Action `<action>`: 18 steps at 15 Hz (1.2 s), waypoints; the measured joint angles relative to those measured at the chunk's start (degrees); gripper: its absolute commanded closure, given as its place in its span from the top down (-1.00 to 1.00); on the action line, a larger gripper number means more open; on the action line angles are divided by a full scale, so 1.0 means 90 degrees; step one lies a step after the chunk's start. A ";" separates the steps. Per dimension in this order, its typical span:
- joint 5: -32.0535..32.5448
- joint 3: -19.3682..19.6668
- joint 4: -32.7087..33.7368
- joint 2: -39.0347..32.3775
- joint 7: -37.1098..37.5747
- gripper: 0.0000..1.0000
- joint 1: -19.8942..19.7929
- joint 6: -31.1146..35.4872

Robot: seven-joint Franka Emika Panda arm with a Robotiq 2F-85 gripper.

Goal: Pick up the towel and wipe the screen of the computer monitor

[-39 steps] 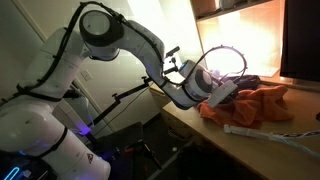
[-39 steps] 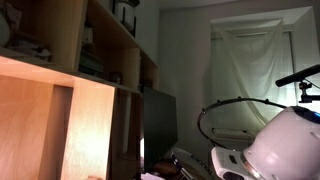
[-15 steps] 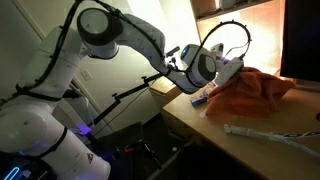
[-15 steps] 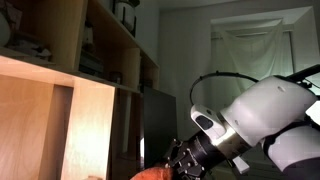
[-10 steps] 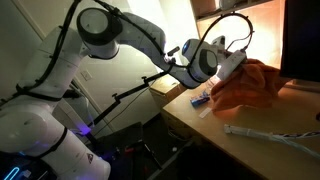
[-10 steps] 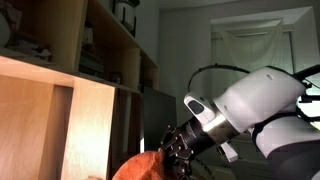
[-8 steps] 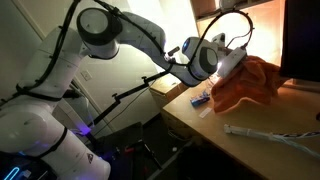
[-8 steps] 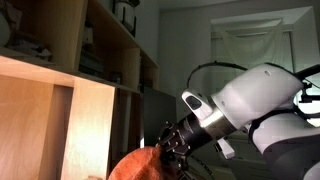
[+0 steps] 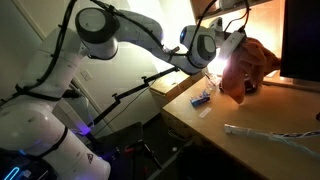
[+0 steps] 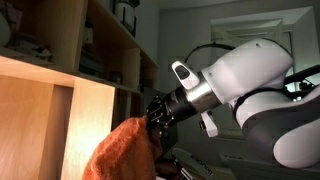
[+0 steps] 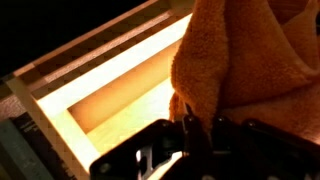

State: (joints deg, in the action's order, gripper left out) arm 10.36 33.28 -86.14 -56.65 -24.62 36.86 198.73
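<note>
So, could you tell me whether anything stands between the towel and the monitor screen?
Nothing visible does: the gripper holds the towel off the desk, and in an exterior view only a bare gap separates it from the computer monitor.

From the gripper (image 9: 236, 50) the towel (image 9: 248, 68) hangs in a bulky drape, filling the space just under and ahead of the tool. Past the cloth stands the computer monitor (image 9: 301, 40), its dark face barring the way ahead. Below the tool the desk (image 9: 262, 112) lies mostly bare, with a small blue thing (image 9: 203, 99) under it and a long white rod (image 9: 262, 135) nearer the front edge. In an exterior view wooden shelves (image 10: 60, 110) rise close beside the tool
</note>
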 measured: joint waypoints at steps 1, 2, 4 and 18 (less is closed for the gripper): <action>-0.0202 0.0196 0.0000 -0.0011 0.0000 -0.95 0.0170 -0.0001; -0.0398 0.0395 -0.0002 -0.0025 0.0000 -0.95 0.0351 -0.0003; -0.0792 0.0808 -0.0010 -0.0077 0.0000 -0.95 0.0737 -0.0010; -0.2833 0.3086 -0.1318 -0.1024 0.1039 -0.95 0.2522 -0.0049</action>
State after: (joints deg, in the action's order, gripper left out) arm -15.14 61.06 -98.00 -65.86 -15.26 59.56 198.29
